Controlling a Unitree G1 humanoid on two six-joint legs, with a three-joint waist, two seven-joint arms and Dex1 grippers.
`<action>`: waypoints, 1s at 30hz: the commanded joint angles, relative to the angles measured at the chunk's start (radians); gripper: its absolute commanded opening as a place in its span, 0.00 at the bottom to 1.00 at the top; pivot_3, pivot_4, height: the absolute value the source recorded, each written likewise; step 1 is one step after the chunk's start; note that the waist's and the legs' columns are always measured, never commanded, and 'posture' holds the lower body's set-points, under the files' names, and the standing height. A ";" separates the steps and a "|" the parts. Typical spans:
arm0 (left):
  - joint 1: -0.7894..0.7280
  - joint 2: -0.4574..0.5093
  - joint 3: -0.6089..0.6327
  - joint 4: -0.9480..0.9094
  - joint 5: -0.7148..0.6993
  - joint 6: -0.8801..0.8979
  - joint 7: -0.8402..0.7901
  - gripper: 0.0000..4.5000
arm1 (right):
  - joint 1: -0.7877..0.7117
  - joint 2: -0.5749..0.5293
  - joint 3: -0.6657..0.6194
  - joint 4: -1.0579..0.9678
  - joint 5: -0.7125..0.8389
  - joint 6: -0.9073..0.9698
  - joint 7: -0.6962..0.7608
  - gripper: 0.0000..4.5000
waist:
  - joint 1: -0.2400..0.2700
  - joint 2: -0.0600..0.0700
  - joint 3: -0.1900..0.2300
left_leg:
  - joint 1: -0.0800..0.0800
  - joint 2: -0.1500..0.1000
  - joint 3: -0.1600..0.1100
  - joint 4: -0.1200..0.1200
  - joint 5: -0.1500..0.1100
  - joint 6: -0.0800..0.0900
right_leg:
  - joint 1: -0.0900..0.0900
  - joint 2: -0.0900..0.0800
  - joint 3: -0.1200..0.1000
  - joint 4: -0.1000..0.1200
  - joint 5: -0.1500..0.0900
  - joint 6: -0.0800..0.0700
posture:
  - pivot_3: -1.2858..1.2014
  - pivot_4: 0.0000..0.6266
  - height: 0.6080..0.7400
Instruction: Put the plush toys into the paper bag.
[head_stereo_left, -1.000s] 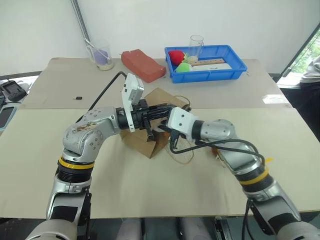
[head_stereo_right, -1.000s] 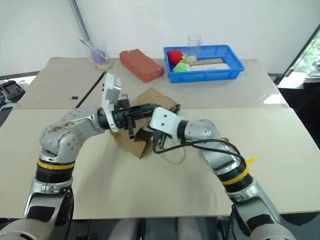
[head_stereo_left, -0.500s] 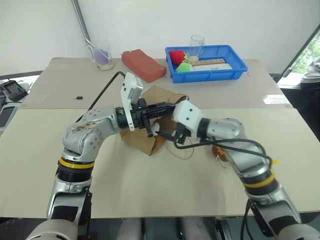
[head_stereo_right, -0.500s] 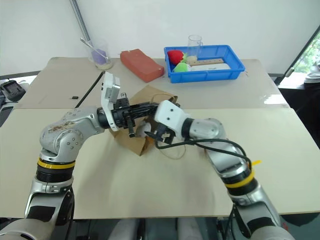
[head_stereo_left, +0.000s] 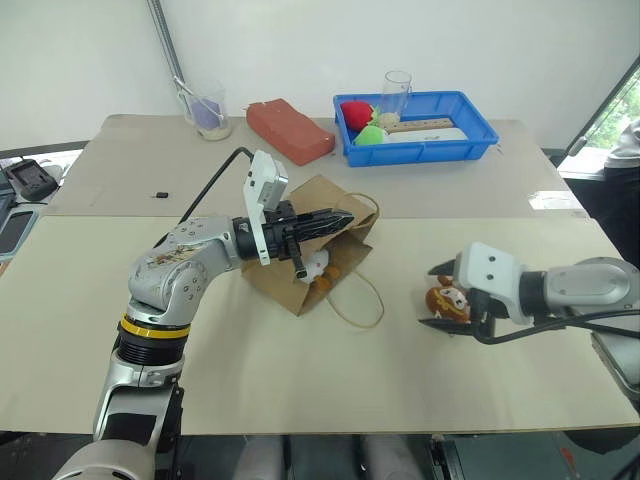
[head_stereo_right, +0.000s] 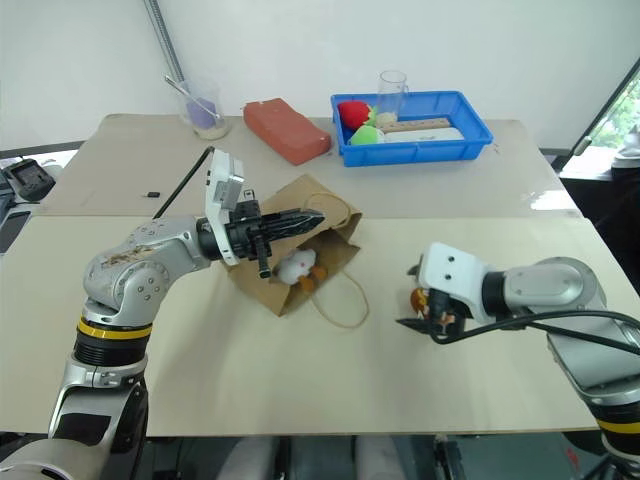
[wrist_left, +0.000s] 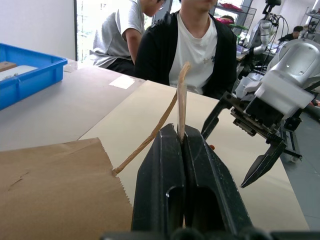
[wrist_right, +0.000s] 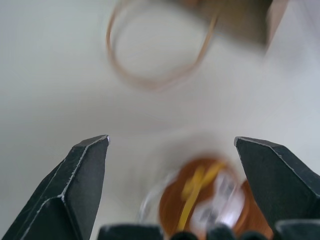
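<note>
The paper bag (head_stereo_left: 300, 250) lies on its side at mid-table. My left gripper (wrist_left: 181, 135) is shut on its upper rim and twine handle, holding the mouth up. A white plush toy (head_stereo_right: 297, 267) with orange feet lies just inside the mouth. The other twine loop (head_stereo_left: 358, 300) rests on the table in front of the bag. Off to the right, the brown-orange plush toy (head_stereo_left: 447, 298) sits on the table. My right gripper (head_stereo_left: 428, 296) is open, one finger on either side of that toy (wrist_right: 210, 200), apart from it.
At the back stand a blue tray (head_stereo_left: 470, 140) with red and green soft items, a glass (head_stereo_left: 396, 88), a reddish-brown block (head_stereo_left: 288, 130) and a beaker (head_stereo_left: 207, 110). A small black item (head_stereo_left: 157, 194) lies at the left. Two people (wrist_left: 190, 45) sit beyond the table's right end.
My right gripper has opened, pulled out of the bag mouth and swung right to the brown-orange toy. The white toy stays in the bag. My left gripper has kept still.
</note>
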 joint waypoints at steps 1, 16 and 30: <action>-0.007 0.001 0.004 -0.025 -0.001 -0.023 -0.007 0.00 | 0.034 -0.019 -0.031 0.072 -0.057 -0.088 -0.032 0.99 | 0.000 0.000 0.000 | 0.000 0.000 0.000 0.000 0.000 0.000 | 0.000 0.000 0.000 0.000 0.000 0.000 | 0.52 0.24 1.00; 0.002 0.002 0.009 -0.040 -0.003 -0.017 0.006 0.00 | 0.019 0.071 0.021 0.247 -0.110 -0.253 -0.063 0.04 | 0.001 0.000 0.000 | 0.001 0.000 0.000 0.000 0.000 0.000 | 0.000 0.000 0.001 0.000 0.000 0.000 | 0.52 0.24 1.00; -0.020 0.011 0.034 -0.032 -0.026 0.003 0.009 0.00 | -0.180 0.193 0.043 0.002 0.147 -0.016 -0.035 0.01 | 0.000 0.000 0.000 | 0.001 0.000 -0.001 0.000 0.000 0.000 | 0.001 0.001 0.001 0.002 0.000 0.000 | 0.52 0.24 1.00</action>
